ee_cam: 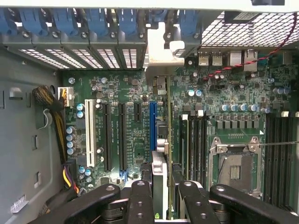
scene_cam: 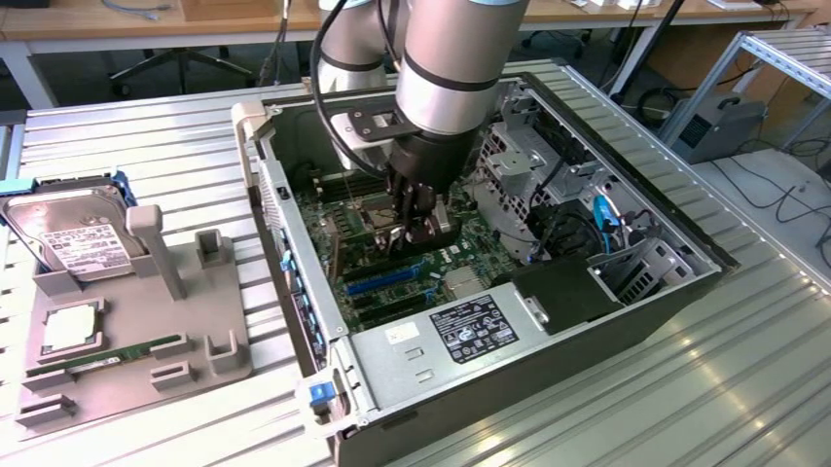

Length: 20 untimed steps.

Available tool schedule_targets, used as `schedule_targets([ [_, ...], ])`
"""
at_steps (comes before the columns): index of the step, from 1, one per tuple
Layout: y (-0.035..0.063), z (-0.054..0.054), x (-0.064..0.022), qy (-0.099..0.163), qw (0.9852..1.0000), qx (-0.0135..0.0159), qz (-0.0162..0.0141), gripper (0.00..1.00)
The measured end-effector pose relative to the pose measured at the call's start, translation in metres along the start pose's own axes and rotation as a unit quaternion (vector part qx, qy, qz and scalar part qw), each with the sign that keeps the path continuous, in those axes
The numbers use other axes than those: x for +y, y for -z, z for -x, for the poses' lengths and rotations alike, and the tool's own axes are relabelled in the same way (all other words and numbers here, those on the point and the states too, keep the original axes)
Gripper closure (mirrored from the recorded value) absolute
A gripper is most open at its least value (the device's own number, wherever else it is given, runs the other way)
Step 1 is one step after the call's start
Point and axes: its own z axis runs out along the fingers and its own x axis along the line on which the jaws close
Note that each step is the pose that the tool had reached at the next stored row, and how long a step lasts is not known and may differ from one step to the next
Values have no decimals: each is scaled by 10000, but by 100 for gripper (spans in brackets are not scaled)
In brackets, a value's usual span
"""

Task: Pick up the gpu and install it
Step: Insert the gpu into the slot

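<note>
The silver-grey robot arm [scene_cam: 449, 68] reaches straight down into the open black and grey computer case [scene_cam: 649, 292] lying on its side on the ribbed metal tabletop [scene_cam: 130, 146], and its black pincer [scene_cam: 418, 232] hangs just above the green motherboard [scene_cam: 449, 258]. The pincer is clamped on the gpu [scene_cam: 435, 226], a short flat green circuit card with a black cooler block, held on edge between the fingers. From the wrist view the black fingers [ee_cam: 140, 200] sit either side of the card [ee_cam: 159, 177], which shows edge-on as a thin pale and green strip running away from the camera toward the case's rear wall. It lines up beside the long blue expansion slot [ee_cam: 152, 128], right next to it; whether the card's edge has reached the board, I cannot tell from here. To one side of that slot lie the black slots [ee_cam: 107, 135] and a white slot [ee_cam: 88, 133]; to the other, the empty square processor socket [ee_cam: 233, 170] with its metal frame. Along the rear wall runs a row of blue slot clips [ee_cam: 100, 21]. In the exterior view, a grey power supply with a black label [scene_cam: 470, 331] sits at the near end of the case. Off at the exterior view's left, a grey moulded holder [scene_cam: 143, 331] rests on the tabletop, carrying a silver labelled hard drive [scene_cam: 72, 238], a square silver processor chip [scene_cam: 72, 329] and a long thin green memory stick [scene_cam: 124, 352], all well apart from the pincer.
</note>
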Motion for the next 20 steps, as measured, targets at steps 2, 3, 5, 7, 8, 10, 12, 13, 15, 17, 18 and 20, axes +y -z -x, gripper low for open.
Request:
schedule_targets([
  [2, -1, -1, 9, 0, 10000, 0, 0, 73],
  [3, -2, -1, 16, 0, 10000, 0, 0, 73],
  [5, -3, -3, 32, 0, 10000, 0, 0, 73],
  [7, -3, -4, 47, 0, 10000, 0, 0, 73],
  [8, -3, -7, 59, 0, 10000, 0, 0, 73],
  [10, -4, -8, 72, 0, 10000, 0, 0, 73],
  [12, -5, -10, 79, 0, 10000, 2, 0, 73],
  [13, -5, -12, 82, 1, 10000, 4, 0, 73],
  [15, -5, -17, 87, 0, 10000, 13, 0, 73],
  [17, -6, -17, 88, -1, 10000, 49, 0, 73],
  [18, -6, -17, 88, -2, 10000, 82, -1, 73],
  [20, -8, -18, 88, -10, 9998, 181, -2, 73],
])
